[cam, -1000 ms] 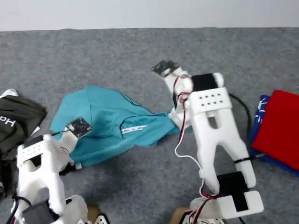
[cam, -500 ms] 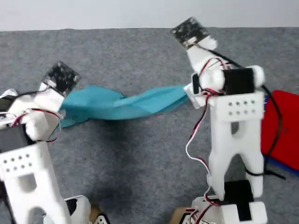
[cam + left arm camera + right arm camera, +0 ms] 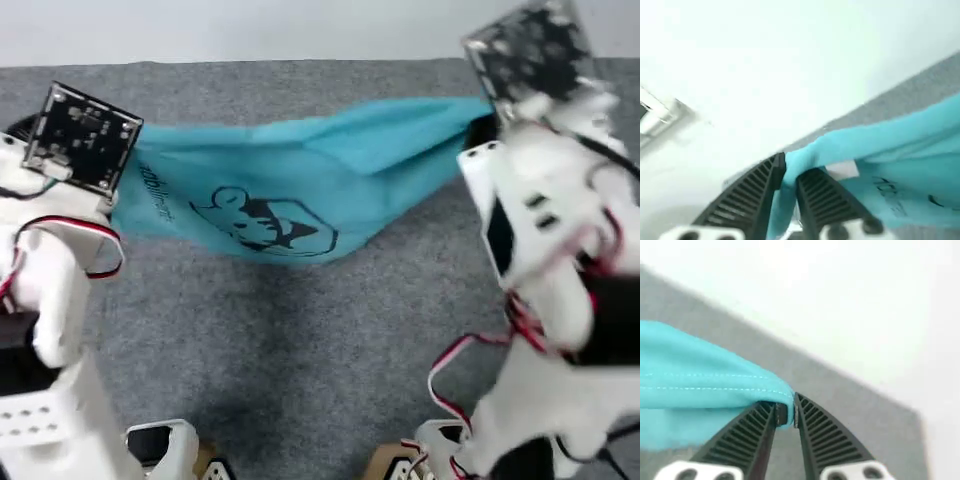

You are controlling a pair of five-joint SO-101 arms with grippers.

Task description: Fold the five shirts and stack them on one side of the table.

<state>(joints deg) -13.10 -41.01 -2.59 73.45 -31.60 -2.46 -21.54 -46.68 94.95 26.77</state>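
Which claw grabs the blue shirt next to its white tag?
The left claw, beside the white tag on the shirt; the right claw pinches a stitched edge.

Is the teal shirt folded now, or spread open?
Spread open: the teal fabric shirt hangs stretched between the left gripper and the right gripper, each shut on an edge, its dark print showing.

grey carpeted table [image 3: 300, 330], plain white wall [image 3: 300, 30]
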